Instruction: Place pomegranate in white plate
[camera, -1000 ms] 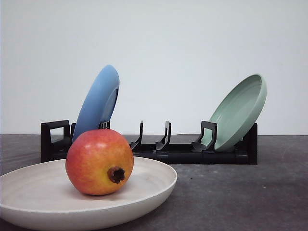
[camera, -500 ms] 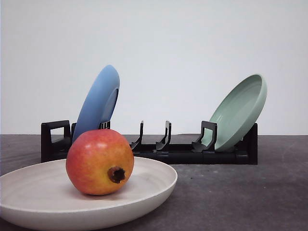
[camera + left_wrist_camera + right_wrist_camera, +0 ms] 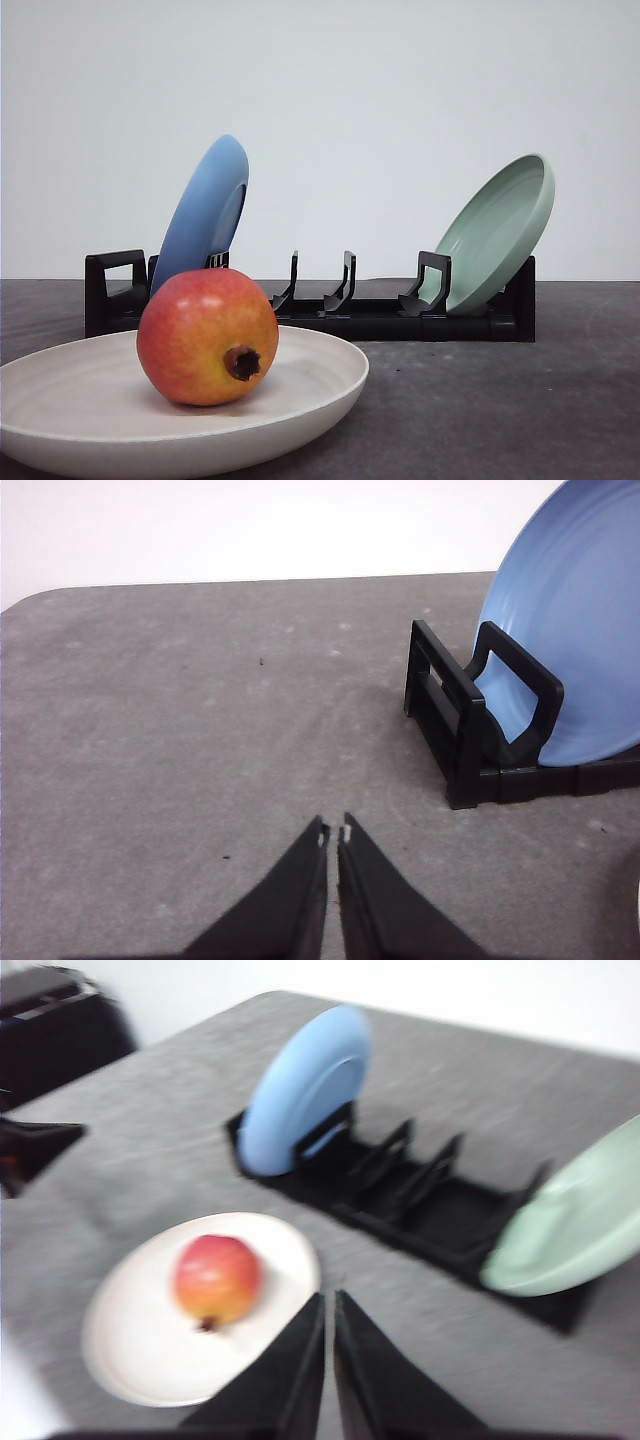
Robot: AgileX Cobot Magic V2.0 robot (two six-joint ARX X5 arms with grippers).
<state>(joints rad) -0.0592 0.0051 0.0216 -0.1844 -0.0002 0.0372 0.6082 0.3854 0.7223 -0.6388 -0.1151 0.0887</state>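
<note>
Front view: you see the pomegranate (image 3: 207, 336) resting inside the white plate (image 3: 320, 385), which sits on the grey table (image 3: 500, 410); the fruit lies on its side with its dark calyx turned toward the camera. Behind them stands a black dish rack (image 3: 380, 315), holding the blue plate (image 3: 200, 215) tilted at its left end and the pale green plate (image 3: 500, 230) leaning at its right end (the middle slots hold nothing). Left wrist view: your left gripper (image 3: 333, 832) hangs over bare table near the rack end with the blue plate, its jaws closed to a hairline gap with nothing between them. Right wrist view (blurred): your right gripper (image 3: 329, 1302) hangs above the white plate's edge, clear of the pomegranate, its jaws likewise pressed nearly together and holding nothing.
</note>
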